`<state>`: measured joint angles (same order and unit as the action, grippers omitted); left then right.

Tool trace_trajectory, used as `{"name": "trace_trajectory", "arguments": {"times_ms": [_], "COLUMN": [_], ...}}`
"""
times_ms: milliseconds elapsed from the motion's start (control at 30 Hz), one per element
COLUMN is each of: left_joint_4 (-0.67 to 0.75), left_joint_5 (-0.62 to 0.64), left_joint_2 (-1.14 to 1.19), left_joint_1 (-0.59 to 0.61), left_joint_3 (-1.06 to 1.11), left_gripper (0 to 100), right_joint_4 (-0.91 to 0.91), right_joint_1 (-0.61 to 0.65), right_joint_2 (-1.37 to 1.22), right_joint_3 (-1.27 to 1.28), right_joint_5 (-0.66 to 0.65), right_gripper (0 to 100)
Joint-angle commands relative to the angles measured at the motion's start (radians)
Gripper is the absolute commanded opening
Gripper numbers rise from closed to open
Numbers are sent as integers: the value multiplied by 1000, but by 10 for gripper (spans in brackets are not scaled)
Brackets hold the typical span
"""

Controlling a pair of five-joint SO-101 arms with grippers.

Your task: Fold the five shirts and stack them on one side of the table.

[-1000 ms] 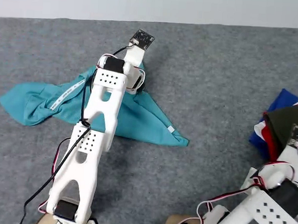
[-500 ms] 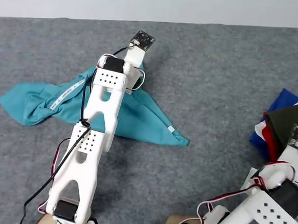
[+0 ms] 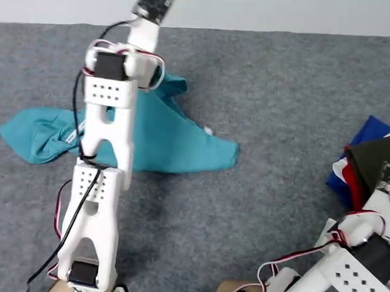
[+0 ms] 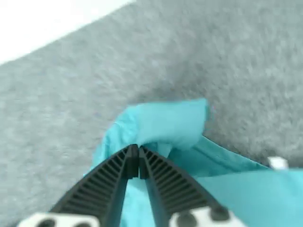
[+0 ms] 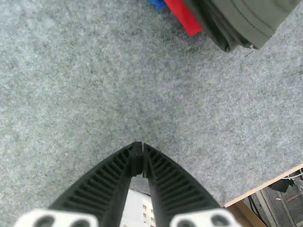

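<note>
The grey felt table [image 3: 282, 111] carries the teal shirt [image 3: 169, 141], which lies crumpled across its left-centre. One sleeve trails toward the left edge and a corner points toward the middle, well apart from the pile of shirts [image 3: 371, 158] in blue, red and dark olive at the right edge. The left arm [image 3: 101, 180] stretches over the teal shirt to its far side. There the left gripper [image 4: 138, 152] has its jaws pressed together on what looks like a raised fold of the teal cloth, though the wrist view is blurred and the bite may be thin. The right gripper [image 5: 142, 147] hangs over bare felt near the pile, jaws together with nothing between them. I judge the step in hand to be the spreading or first fold of the teal shirt. The next move calls for carrying the held edge across the body and laying it down smooth, past the small white label [image 4: 277, 163].
</note>
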<state>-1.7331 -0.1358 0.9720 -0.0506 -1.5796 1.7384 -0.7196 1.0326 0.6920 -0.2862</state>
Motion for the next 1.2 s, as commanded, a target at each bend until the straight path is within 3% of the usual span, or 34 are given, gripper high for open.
{"name": "trace_trajectory", "arguments": {"times_ms": [0,133,333,567,800,933,1167], "left_joint_4": [-23,-25,-23,-18,-18,-18,-18], "left_joint_5": [11,9,-35,-114,-213,-269,-385], "left_joint_2": [-158,-308,-611,-916,-1063,-1100,-1152], "left_joint_1": [35,74,150,334,516,603,787], "left_joint_3": [59,277,805,1334,1638,1758,1913], "left_gripper": [2,2,2,2,2,2,2], "right_joint_4": [-10,-25,-82,-88,-237,-263,-165], "right_joint_1": [-10,-10,7,263,515,610,763], "right_joint_2": [15,15,15,4,-12,-159,-484], "right_joint_3": [-3,-3,-3,-5,-8,-28,-371], "right_joint_5": [-9,-9,-11,-11,-5,-5,-2], "right_gripper": [10,10,10,10,10,10,10]}}
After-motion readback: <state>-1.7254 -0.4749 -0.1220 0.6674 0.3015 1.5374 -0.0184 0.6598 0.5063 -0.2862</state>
